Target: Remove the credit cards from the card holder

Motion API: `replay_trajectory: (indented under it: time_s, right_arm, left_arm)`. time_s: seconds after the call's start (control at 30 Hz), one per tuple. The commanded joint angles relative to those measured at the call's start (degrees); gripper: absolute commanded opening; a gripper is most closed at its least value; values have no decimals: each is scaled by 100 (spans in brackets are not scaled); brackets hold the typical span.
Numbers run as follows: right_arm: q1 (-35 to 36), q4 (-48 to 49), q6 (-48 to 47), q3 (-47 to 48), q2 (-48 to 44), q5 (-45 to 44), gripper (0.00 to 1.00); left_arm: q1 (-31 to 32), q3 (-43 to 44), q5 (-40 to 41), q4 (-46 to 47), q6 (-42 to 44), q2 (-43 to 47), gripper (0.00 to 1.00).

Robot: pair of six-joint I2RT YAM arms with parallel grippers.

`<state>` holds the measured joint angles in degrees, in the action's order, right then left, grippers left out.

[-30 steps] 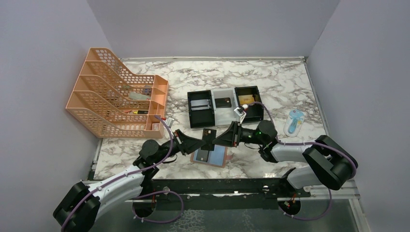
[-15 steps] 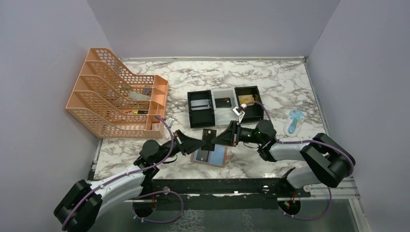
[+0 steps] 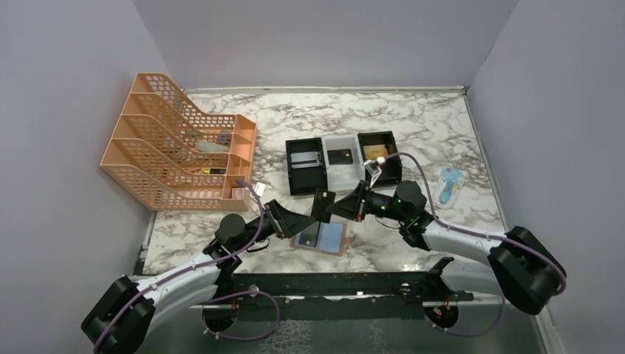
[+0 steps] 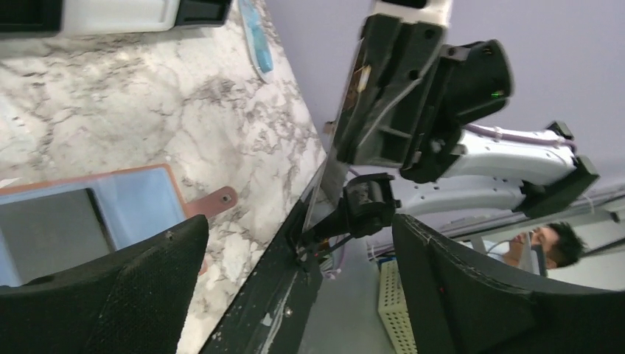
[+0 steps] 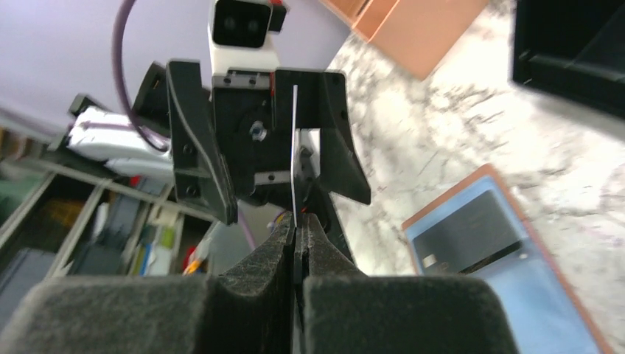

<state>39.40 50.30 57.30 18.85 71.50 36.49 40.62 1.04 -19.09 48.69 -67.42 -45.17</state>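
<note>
The table [image 3: 413, 118] is white marble veined with grey. An orange mesh rack [image 3: 177, 158] stands along its left edge, toward the far corner. A black-and-white tray [image 3: 343, 164] with three bays sits about mid-table. The card holder [image 3: 324, 237] lies open, blue lining up, close to the near edge. A small blue packet [image 3: 448, 186] lies near the right edge.

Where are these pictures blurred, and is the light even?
Top external view: even light, no glare on the grey-veined white marble table. Right wrist view: the black plastic tray at top right is blurred; the thin black credit card, seen edge-on, is sharp. Left wrist view: the open tan leather card holder is sharp.
</note>
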Motion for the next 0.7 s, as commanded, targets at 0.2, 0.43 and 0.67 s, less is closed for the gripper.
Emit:
replay_trajectory:
  time_s: [0.2, 0.43, 0.67]
  right_arm:
    - [-116, -3932, -2753, 1060, -1033, -3329, 1]
    - [-143, -4289, -3979, 1740, -541, -4179, 1]
    - [-148, -3767, -5419, 2283, 115, -4380, 1]
  left_arm:
    - [-2, 1219, 1352, -3948, 1154, 774, 99]
    - [-2, 2235, 2254, -5947, 2045, 588, 99]
    - [-2, 2310, 2185, -5893, 2234, 197, 99]
